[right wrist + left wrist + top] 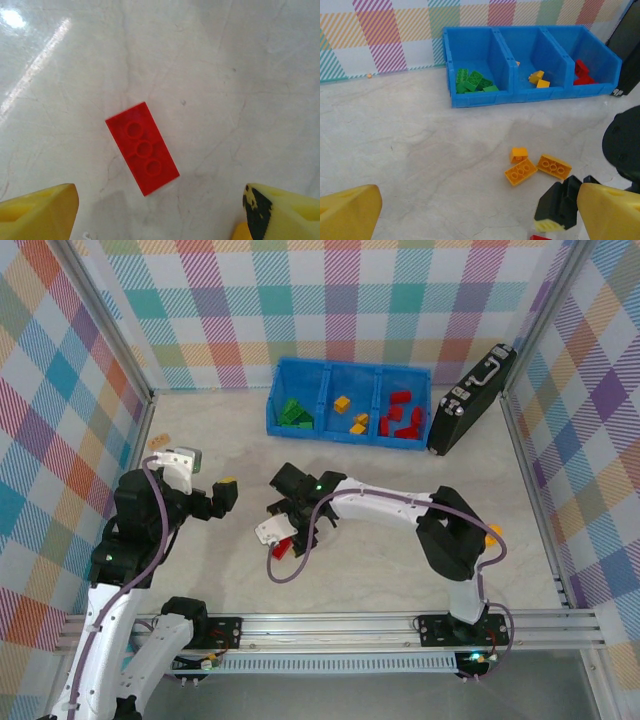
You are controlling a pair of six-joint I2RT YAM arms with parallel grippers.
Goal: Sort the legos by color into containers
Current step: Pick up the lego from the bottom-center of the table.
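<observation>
I hold my right gripper [160, 212] low over the pale marble-look tabletop [240, 75] with its yellow fingers [40, 212] spread wide. The red rectangular plastic brick [142, 148] lies loose between them and slightly ahead, at a slant to my jaws, so I judge I must twist before closing. My left gripper [480, 217] hangs fully open and empty, off to the side. Ahead of it lie three yellow-orange studded bricks [521, 172]. Beyond them stands the blue three-compartment plastic tray [485, 98], whose right-hand compartment [565, 45] holds the reds, where this brick belongs.
</observation>
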